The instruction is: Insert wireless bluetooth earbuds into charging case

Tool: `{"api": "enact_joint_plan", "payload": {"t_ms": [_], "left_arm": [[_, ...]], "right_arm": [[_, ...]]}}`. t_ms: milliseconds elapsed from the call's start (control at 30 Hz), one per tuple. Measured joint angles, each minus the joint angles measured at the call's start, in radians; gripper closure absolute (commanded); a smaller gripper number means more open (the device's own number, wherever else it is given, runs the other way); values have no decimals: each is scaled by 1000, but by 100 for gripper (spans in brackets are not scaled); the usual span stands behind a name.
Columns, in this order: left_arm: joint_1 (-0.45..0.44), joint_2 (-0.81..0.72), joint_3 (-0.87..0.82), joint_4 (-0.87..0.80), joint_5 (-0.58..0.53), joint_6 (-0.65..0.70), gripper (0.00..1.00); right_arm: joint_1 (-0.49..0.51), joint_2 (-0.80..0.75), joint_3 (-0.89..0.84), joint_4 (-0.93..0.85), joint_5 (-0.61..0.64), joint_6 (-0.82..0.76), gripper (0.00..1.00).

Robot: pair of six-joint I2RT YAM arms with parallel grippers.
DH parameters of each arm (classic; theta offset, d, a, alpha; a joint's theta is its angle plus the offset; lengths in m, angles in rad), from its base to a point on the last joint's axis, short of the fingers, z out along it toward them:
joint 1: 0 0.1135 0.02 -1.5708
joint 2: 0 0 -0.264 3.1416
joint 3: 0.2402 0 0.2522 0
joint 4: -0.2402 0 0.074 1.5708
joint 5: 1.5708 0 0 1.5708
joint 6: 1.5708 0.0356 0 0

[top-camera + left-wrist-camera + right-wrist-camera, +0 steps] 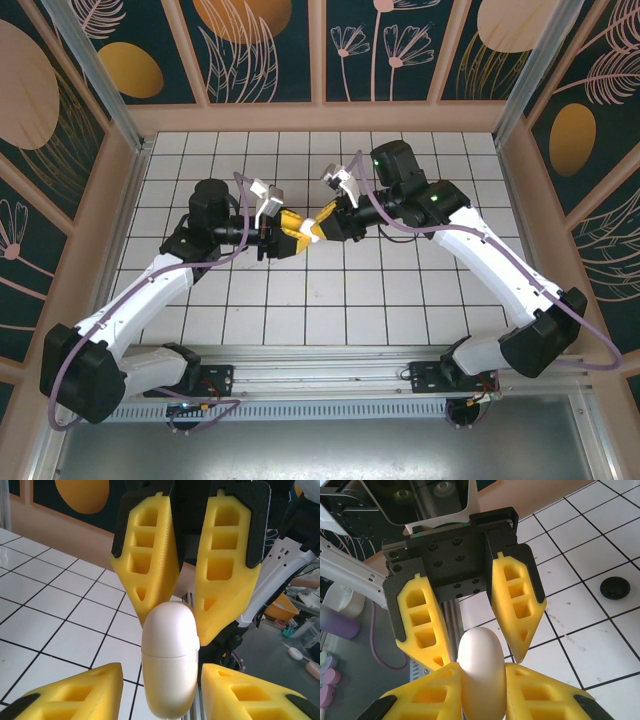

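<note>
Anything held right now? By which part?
Right gripper pinches the white case by the sides of one end. Left gripper flanks the other end with a gap on one side, so no grip there yet.

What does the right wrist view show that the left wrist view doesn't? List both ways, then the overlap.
Right wrist view: a small black round object on the white tiles. Left wrist view: the seam ringing the white charging case, and an orange tub. Shared: that case, the right claw clamping it, the left claw open around it.

Robot lab cell: white tiled table, patterned wall panels, aluminium frame.
</note>
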Motion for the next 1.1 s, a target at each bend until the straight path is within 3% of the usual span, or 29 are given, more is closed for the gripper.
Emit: {"api": "enact_joint_plan", "payload": {"t_ms": [100,300,400,867,1100], "left_arm": [[0,3,0,13,14,-14,85],[3,9,0,10,20,-12,100],[2,8,0,11,8,-9,100],[-2,-114,-112,174,-104,-55,100],[-2,-182,-170,202,-235,-64,100]], "right_arm": [[1,3,0,0,0,-1,76],[-2,4,0,-3,1,-10,69],[-5,4,0,9,14,14,58],[-77,2,-45,109,118,138,47],[-89,5,-91,166,141,220,42]]}}
